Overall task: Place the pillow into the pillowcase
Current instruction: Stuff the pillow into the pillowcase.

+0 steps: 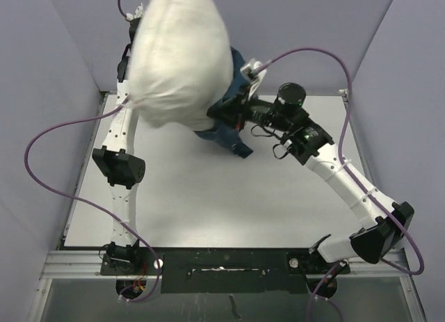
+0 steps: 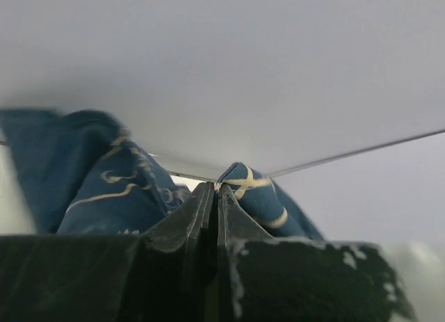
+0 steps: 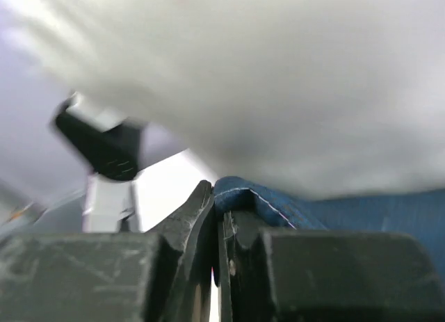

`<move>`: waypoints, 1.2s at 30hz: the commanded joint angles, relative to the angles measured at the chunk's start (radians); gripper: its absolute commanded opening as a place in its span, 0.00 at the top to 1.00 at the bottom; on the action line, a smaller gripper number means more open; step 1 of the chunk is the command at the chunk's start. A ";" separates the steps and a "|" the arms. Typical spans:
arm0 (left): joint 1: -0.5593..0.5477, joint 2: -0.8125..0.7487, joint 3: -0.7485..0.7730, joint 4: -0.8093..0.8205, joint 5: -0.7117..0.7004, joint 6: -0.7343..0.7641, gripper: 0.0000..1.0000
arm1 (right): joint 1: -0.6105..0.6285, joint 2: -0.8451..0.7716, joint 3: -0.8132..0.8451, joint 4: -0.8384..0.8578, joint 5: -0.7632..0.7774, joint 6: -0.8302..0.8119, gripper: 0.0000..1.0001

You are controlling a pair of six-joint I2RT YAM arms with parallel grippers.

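Over table (image 1: 229,197) rear: pillow (image 1: 182,54) hides most pillowcase (image 1: 226,134); left gripper (image 2: 215,191), right gripper (image 3: 217,190) each clenched on its fabric.

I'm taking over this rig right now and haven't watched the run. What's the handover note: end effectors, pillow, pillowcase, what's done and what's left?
Left end effector: shut on a fold of the pillowcase.
Right end effector: shut on the pillowcase's stitched hem.
Pillow: raised over the far part of the table, nearly all of it bare white. The pillowcase is bunched at its lower right side.
Done: both end effectors grip the case. The views do not show whether any of the pillow is inside.
Left: draw the case over the whole pillow.
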 commanded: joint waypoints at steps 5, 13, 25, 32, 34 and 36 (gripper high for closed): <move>0.013 -0.115 -0.024 0.127 -0.044 0.037 1.00 | -0.370 0.070 0.226 0.108 -0.048 0.099 1.00; 0.005 -0.021 0.132 0.047 -0.051 0.034 1.00 | 0.062 -0.015 0.171 0.113 -0.039 -0.072 1.00; 0.038 -0.043 0.118 0.064 -0.061 0.042 1.00 | 0.181 0.004 0.196 0.106 -0.106 -0.001 1.00; 0.046 -0.109 0.026 0.096 -0.058 0.063 1.00 | -0.338 0.196 0.425 0.126 -0.040 0.112 1.00; 0.047 -0.123 0.014 0.109 -0.057 0.071 1.00 | -0.372 0.203 0.424 0.111 -0.049 0.126 1.00; 0.046 -0.109 0.029 0.111 -0.053 0.066 1.00 | -0.208 0.146 0.376 0.064 -0.073 0.064 1.00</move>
